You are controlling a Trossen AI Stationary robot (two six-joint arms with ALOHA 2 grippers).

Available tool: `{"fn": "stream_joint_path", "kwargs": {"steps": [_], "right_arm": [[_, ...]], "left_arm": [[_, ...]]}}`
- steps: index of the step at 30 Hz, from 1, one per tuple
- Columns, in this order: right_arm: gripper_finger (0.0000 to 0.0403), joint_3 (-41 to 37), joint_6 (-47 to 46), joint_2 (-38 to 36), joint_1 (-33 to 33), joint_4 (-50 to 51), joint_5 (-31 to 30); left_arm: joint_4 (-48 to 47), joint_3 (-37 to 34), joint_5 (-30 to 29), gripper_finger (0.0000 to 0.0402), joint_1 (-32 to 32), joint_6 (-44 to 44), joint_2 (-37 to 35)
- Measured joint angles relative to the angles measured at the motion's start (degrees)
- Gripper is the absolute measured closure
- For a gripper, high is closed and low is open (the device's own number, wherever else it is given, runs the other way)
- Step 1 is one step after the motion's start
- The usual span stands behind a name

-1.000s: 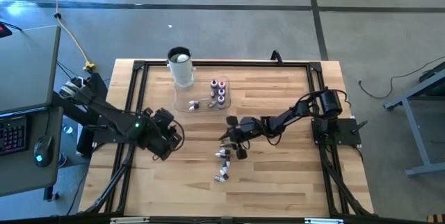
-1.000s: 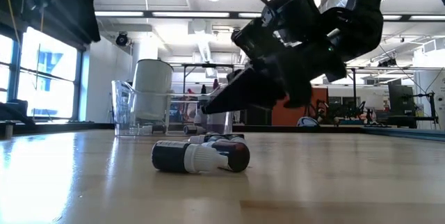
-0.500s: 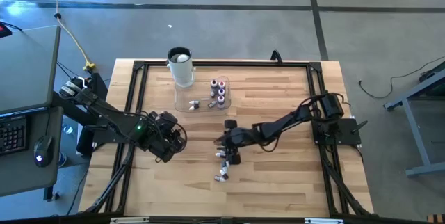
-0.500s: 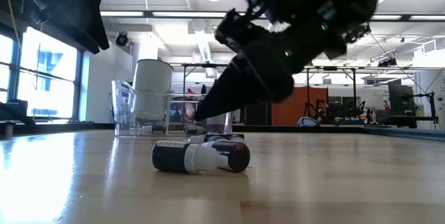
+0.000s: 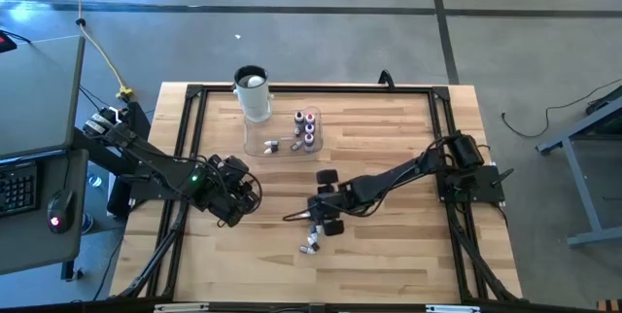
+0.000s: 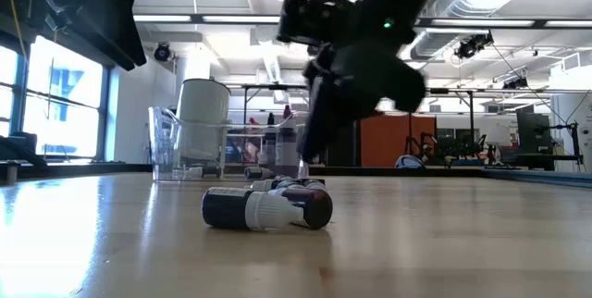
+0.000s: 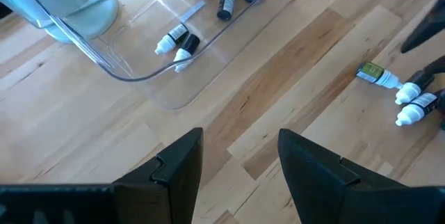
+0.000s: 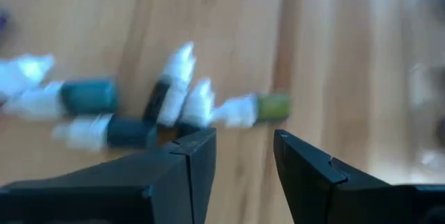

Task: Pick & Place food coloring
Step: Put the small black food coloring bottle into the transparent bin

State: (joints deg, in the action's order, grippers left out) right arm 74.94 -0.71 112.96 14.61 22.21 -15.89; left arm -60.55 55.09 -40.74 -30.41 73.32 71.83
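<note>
Hovering over the middle of the table [image 5: 389,255], my right gripper [image 5: 303,213] has its fingers apart with nothing between them, pointing toward 9 o'clock in the high view. The loose food coloring bottles [image 8: 167,106] lie on the wood just ahead of my fingertips [image 8: 198,144], a small cluster on their sides, not touching me as far as I can see. In my right wrist view the olive-bodied bottle [image 8: 261,106] lies crosswise to my fingers, its white tip toward the others; two dark ones beside it lie slanted, tips angled away from me; a teal one [image 8: 87,95] lies crosswise too. One more pair [image 5: 310,246] rests at about 6 o'clock from my gripper. Other bottles stand or lie in the clear tray [image 5: 255,143] toward 12 o'clock, next to the white cup [image 5: 253,94]. My left gripper [image 7: 240,154] waits at 9 o'clock, fingers apart, holding nothing.
</note>
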Motion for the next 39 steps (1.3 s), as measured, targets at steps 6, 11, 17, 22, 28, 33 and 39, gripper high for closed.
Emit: {"fn": "stream_joint_path", "kwargs": {"steps": [6, 11, 17, 22, 28, 33, 39], "right_arm": [[0.0265, -2.56, -6.34, -0.06, 0.31, 1.99, 5.98], [0.0265, -5.05, -5.45, -0.06, 0.07, -4.47, 7.58], [0.0265, -5.49, -4.26, -0.06, 0.03, -7.0, 7.31], [0.0265, -4.95, -4.19, -0.06, 0.01, -7.03, 6.42], [0.0265, -3.16, -2.87, -0.08, 0.01, -5.35, 6.44], [0.0265, -2.97, -1.99, -0.09, -0.84, -8.06, 9.7], [0.0265, -3.9, -4.23, 2.56, -2.5, -11.23, 12.76]], "left_arm": [[0.19, 0.0, -0.06, 0.0218, 0.0, 0.0, 0.02], [0.61, 0.0, -0.7, 0.0218, 0.0, 0.0, 0.02], [0.66, 0.0, -0.02, 0.0218, 0.0, 0.01, 0.02], [0.61, 0.0, 0.08, 0.0218, 0.0, 0.02, 0.02], [0.61, 0.0, 0.12, 0.0218, 0.0, 0.02, 0.04], [0.57, 0.0, 0.12, 0.0218, 0.0, 0.02, 0.04], [0.55, -0.02, 0.17, 0.0218, 0.0, -0.04, 0.04]]}}
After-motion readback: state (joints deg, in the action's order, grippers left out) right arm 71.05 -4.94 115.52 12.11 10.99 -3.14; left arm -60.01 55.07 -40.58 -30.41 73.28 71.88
